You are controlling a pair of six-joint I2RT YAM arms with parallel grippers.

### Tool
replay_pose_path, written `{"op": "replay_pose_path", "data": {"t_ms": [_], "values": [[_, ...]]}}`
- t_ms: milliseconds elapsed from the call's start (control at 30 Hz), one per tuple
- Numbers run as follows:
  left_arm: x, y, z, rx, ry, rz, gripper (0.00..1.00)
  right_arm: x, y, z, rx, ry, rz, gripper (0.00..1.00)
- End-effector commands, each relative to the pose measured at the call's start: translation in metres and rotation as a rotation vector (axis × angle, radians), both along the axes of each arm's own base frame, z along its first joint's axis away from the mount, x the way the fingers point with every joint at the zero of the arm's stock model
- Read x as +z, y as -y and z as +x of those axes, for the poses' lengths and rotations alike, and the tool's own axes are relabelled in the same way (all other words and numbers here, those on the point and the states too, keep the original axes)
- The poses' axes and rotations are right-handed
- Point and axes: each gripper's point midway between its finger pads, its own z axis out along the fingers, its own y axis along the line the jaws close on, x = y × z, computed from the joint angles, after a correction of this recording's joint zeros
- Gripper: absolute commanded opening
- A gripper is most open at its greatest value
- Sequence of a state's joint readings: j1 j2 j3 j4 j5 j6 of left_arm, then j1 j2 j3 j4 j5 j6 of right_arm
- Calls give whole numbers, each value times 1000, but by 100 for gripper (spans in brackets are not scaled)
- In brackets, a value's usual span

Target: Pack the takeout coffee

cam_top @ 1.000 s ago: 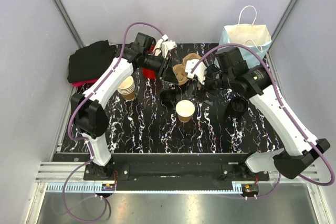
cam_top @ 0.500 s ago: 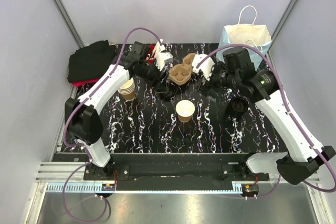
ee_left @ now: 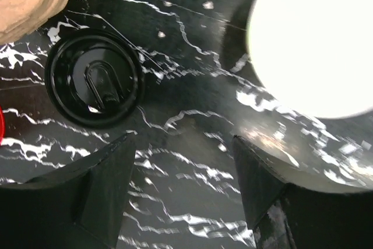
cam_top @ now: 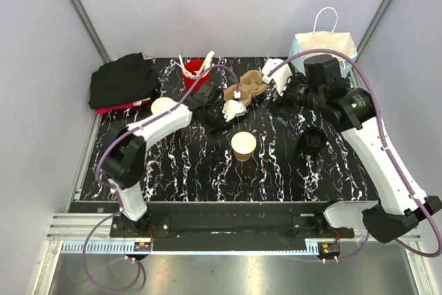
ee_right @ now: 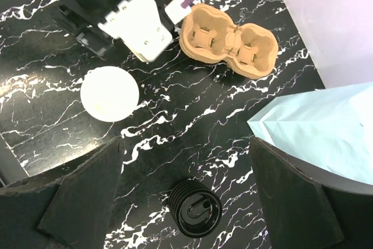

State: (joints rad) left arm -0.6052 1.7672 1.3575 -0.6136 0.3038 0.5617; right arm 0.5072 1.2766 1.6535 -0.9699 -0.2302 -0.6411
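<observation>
Black marbled counter (cam_top: 173, 164). Left end effector (ee_left: 182, 144), apart and empty, hovers near the black lid (ee_left: 93, 80); advise centring over it, clear of the kraft-paper cup (ee_left: 317, 39). Right end effector (ee_right: 186, 144) apart, empty.

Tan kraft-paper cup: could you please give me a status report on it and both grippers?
Left gripper open, empty. Right gripper open, empty. Tan kraft-paper cup upright, unlidded, mid-table. Black plastic lid flat nearby; nothing on the cup.
</observation>
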Motion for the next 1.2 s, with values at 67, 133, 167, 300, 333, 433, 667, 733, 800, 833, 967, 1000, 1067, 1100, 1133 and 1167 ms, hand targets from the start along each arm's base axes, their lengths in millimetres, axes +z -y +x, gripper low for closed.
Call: {"op": "replay_pose_path", "data": {"t_ms": [67,133,167,300,333,433,667,733,800,833,967,1000,1067,1100,1133,1167], "values": [[-18,10,51,60,103,18,72,24,2,0,-10,50,60,93],[-21,13,57,69,109,16,72,22,4,0,-13,45,60,93],[-23,14,60,73,110,20,72,23,4,-2,-12,47,63,93],[-29,19,65,77,103,16,71,23,5,-1,-16,45,65,92],[-29,20,66,77,102,15,71,22,6,-1,-19,44,63,93],[-29,23,67,73,100,3,70,22,6,-1,-18,42,64,92],[-43,27,64,64,82,27,67,21,4,0,-13,33,70,92],[-49,27,64,65,76,43,67,22,3,-2,-6,27,73,91],[-52,27,66,72,81,55,67,25,2,-4,-1,28,81,91],[-54,27,68,73,82,58,66,25,2,-5,1,26,81,91],[-57,29,71,75,78,60,61,26,3,-6,1,26,84,91],[-58,29,70,76,73,60,58,26,3,-6,1,26,84,91],[-58,30,71,76,68,60,51,26,3,-7,4,24,85,90],[-60,29,69,76,57,64,44,27,2,-7,4,27,86,90],[-60,29,68,72,52,64,39,26,2,-6,4,23,86,90],[-60,30,67,71,49,63,33,27,2,-6,4,26,88,90]]}}
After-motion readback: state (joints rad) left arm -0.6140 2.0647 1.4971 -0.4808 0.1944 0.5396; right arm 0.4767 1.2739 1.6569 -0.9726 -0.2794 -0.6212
